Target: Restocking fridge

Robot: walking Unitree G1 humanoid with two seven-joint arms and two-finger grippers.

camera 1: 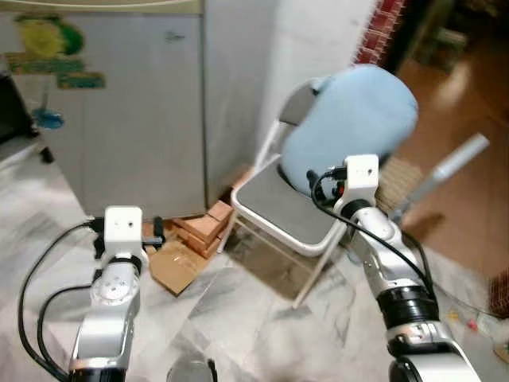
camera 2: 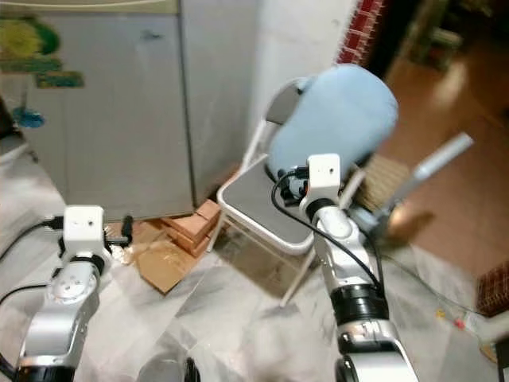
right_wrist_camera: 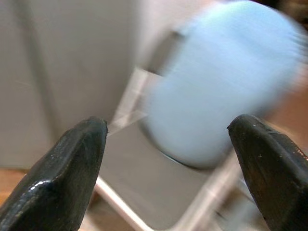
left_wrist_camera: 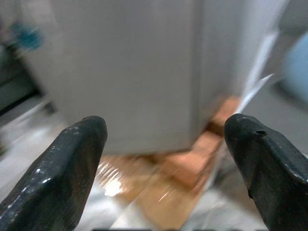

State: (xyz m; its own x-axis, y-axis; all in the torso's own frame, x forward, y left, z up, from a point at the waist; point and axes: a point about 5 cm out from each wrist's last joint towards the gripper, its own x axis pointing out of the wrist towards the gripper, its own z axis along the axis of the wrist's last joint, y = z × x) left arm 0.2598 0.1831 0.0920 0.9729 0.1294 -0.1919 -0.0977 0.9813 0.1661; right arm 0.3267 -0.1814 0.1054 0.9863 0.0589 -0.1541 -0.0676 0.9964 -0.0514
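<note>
The grey fridge [camera 1: 135,103] stands at the back left with its door shut and colourful stickers [camera 1: 48,48] on the front. My left arm [camera 1: 119,263] reaches forward low, in front of the fridge's bottom corner. Its gripper [left_wrist_camera: 163,130] is open, fingers wide apart, nothing between them, facing the fridge [left_wrist_camera: 134,67]. My right arm [camera 1: 374,231] is raised beside a folding chair [camera 1: 278,207]. The right gripper [right_wrist_camera: 168,130] is open and empty, pointing at the chair's light blue cushion [right_wrist_camera: 216,91].
The folding chair with the light blue cushion [camera 1: 350,127] stands right of the fridge. Bricks [camera 1: 203,227] and a flattened cardboard piece [camera 1: 171,267] lie on the marble floor at the fridge's corner. A grey pole [camera 1: 453,167] leans at the right.
</note>
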